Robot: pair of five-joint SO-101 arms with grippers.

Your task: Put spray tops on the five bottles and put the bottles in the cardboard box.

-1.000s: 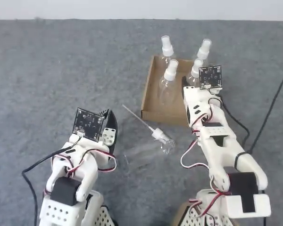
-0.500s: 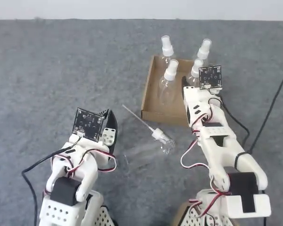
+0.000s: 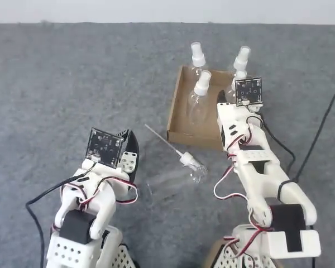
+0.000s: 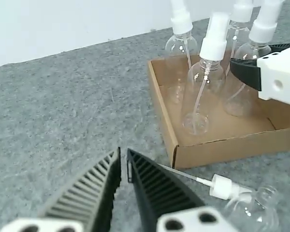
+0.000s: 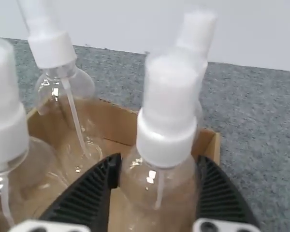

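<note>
Four bottles (image 3: 196, 106) crowding box (image 3: 171, 106); near-left corner free

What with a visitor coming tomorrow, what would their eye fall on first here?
Three capped bottles stand in the cardboard box on the right, where the right gripper has its open jaws around a fourth bottle. In front of the box a fifth bottle lies on its side, a loose spray top by its mouth.

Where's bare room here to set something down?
The grey mat left of the cardboard box, beyond the left gripper, is bare. Crowded: the box, holding four bottles and the right gripper, and the strip before it, where a loose bottle and spray top lie.
</note>
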